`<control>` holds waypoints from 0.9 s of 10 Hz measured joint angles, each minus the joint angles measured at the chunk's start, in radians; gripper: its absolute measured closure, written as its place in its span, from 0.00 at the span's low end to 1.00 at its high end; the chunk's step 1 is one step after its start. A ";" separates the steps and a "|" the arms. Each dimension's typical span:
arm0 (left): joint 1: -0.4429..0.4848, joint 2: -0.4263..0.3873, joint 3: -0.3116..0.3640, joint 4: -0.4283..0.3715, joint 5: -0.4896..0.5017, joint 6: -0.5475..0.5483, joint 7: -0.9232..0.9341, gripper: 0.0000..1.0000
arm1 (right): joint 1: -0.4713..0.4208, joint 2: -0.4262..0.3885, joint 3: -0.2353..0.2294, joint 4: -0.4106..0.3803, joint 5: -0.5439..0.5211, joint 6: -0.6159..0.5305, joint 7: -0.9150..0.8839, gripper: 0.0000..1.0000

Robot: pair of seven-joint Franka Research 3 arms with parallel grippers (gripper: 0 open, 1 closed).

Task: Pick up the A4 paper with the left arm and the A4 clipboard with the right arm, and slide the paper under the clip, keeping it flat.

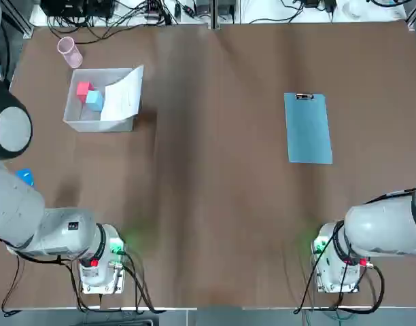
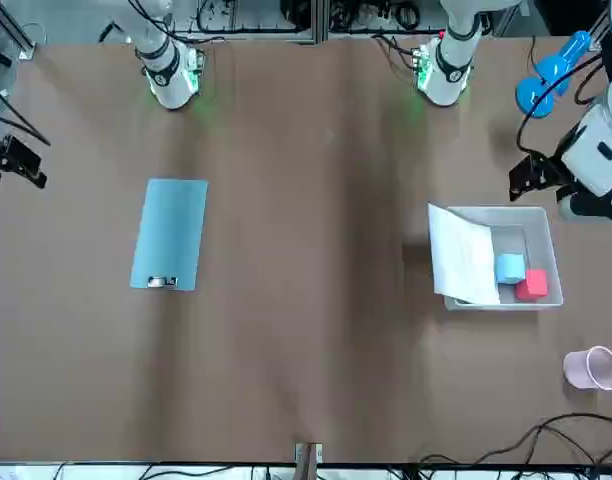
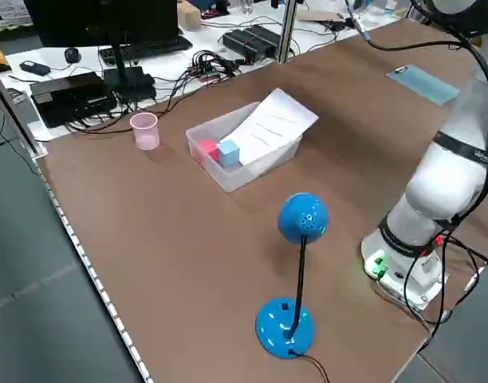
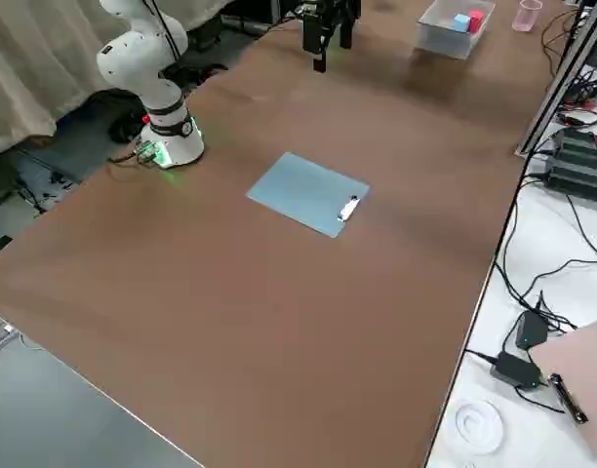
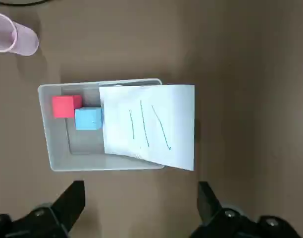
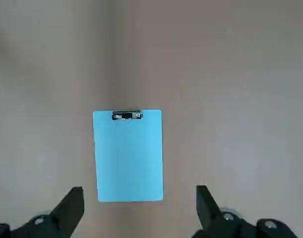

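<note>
The left gripper (image 5: pixel 140 203) is open and holds nothing; in the front view it is at the upper right of the frame, near a pale plastic bin (image 5: pixel 67 161). From there the paper (image 5: pixel 141 124) lies down and to the left in that frame, sloping out of the bin over the wall farther from the gripper. Its outer edge sticks out past the wall, unsupported; which side is its long one, I cannot tell. The left arm (image 1: pixel 72 227) is much the nearer one, so it likely needs to reach across the bin to that free edge and pinch without creasing it.

The right gripper (image 6: pixel 140 206), also open and empty, is at the left edge of the front view. The clipboard (image 2: pixel 169 235) lies flat on the table (image 2: pixel 286 350) at left of centre there, long axis running nearly up and down the frame, its metal clip (image 2: pixel 162 282) at the lower end.
</note>
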 joint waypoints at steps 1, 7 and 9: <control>0.000 0.000 0.001 -0.002 0.000 -0.001 -0.003 0.00 | 0.000 0.000 0.000 0.000 0.000 0.000 0.000 0.00; -0.011 0.033 -0.003 -0.017 0.037 0.017 -0.023 0.00 | 0.000 0.000 0.000 0.000 -0.001 0.000 0.000 0.00; -0.054 0.081 -0.011 -0.021 0.117 0.023 -0.109 0.00 | -0.002 0.005 -0.004 -0.001 -0.001 0.005 0.003 0.00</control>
